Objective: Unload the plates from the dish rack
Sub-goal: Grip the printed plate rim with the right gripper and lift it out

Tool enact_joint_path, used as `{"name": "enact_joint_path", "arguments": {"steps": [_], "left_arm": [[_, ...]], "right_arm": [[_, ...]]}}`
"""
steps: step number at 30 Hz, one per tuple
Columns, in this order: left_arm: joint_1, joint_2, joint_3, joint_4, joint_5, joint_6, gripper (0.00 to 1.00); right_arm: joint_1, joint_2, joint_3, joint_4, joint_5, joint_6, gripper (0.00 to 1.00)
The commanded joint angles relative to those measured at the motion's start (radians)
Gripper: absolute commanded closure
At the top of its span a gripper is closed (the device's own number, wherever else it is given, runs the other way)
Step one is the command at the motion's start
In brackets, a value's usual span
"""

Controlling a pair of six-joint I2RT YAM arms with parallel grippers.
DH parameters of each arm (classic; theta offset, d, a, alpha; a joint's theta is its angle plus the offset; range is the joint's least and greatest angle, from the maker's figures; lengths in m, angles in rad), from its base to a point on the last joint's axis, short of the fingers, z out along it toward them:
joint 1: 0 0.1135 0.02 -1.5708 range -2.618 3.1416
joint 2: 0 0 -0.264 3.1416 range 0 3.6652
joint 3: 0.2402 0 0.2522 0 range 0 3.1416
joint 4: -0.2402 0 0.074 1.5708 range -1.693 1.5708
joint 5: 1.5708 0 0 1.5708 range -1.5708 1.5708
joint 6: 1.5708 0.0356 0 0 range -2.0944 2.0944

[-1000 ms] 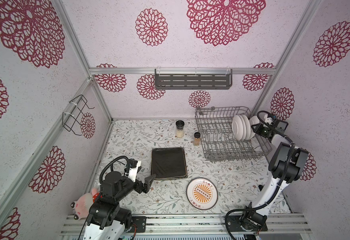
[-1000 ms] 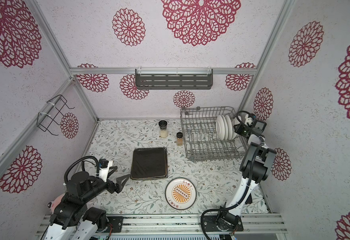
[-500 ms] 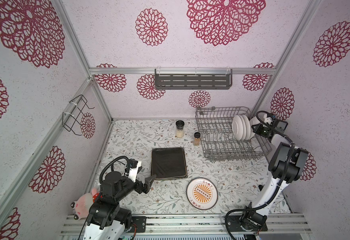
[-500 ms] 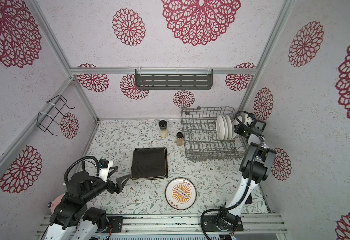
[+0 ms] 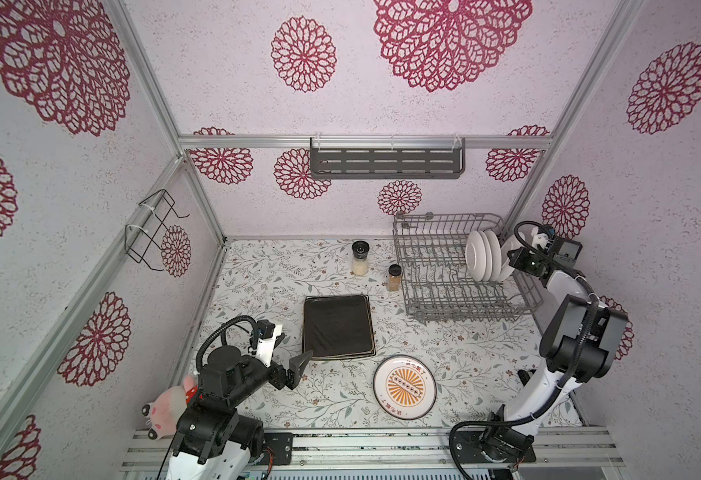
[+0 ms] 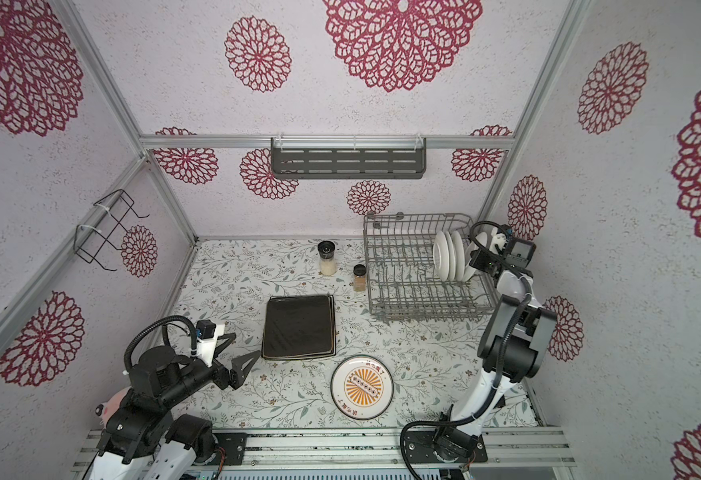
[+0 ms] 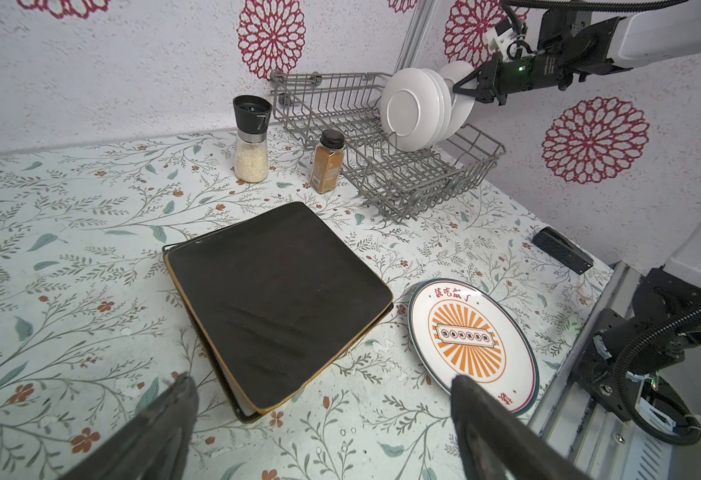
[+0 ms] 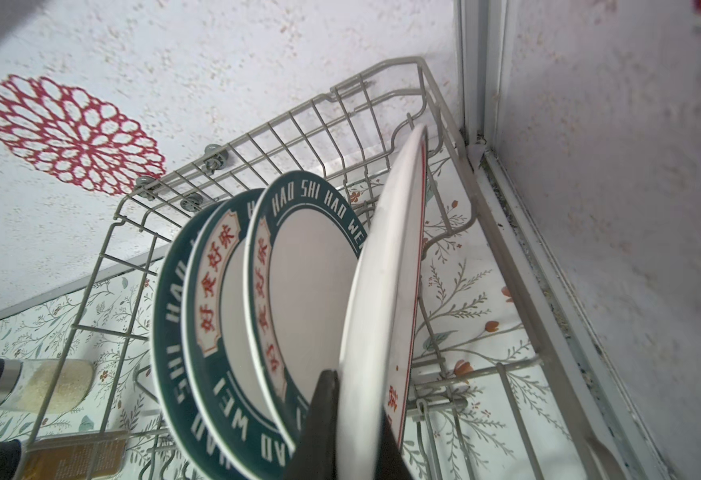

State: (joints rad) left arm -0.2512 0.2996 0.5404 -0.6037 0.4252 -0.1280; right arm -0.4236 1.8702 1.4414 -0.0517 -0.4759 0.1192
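Observation:
The grey wire dish rack (image 5: 444,270) (image 6: 415,270) stands at the back right. Several round white plates (image 5: 483,259) stand upright in it; three show green lettered rims (image 8: 298,291). My right gripper (image 5: 510,257) (image 8: 357,395) is shut on the rim of the rightmost plate (image 8: 386,270) (image 7: 463,114), which still stands in the rack. My left gripper (image 5: 296,353) (image 7: 321,382) hangs open and empty near the front left. Beside it lie a stack of black square plates (image 5: 337,326) and an orange sunburst plate (image 5: 404,386), flat on the table.
Two spice jars (image 5: 360,257) (image 5: 394,277) stand left of the rack. A pink plush toy (image 5: 170,405) sits by the left arm's base. A slotted shelf (image 5: 386,164) hangs on the back wall and a black wire holder (image 5: 153,228) on the left wall.
The right gripper's jaws have closed the last bit onto the plate's rim. The right arm has risen a little; the left arm and the other plates stay where they were.

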Motion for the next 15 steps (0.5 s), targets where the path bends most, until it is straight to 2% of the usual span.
{"name": "enact_joint_path", "arguments": {"steps": [1,8,15], "left_arm": [[-0.009,-0.031,-0.003,0.016,0.015,0.022,0.03],[-0.013,-0.081,-0.005,0.011,0.018,0.026,0.03],[-0.020,-0.114,-0.005,0.005,0.017,0.030,0.03]], "right_arm": [[-0.009,-0.097,0.001,0.009,0.060,-0.040,0.99],[-0.008,-0.154,-0.040,-0.038,0.090,-0.048,1.00],[-0.006,-0.275,-0.138,-0.027,0.112,-0.040,1.00]]}}
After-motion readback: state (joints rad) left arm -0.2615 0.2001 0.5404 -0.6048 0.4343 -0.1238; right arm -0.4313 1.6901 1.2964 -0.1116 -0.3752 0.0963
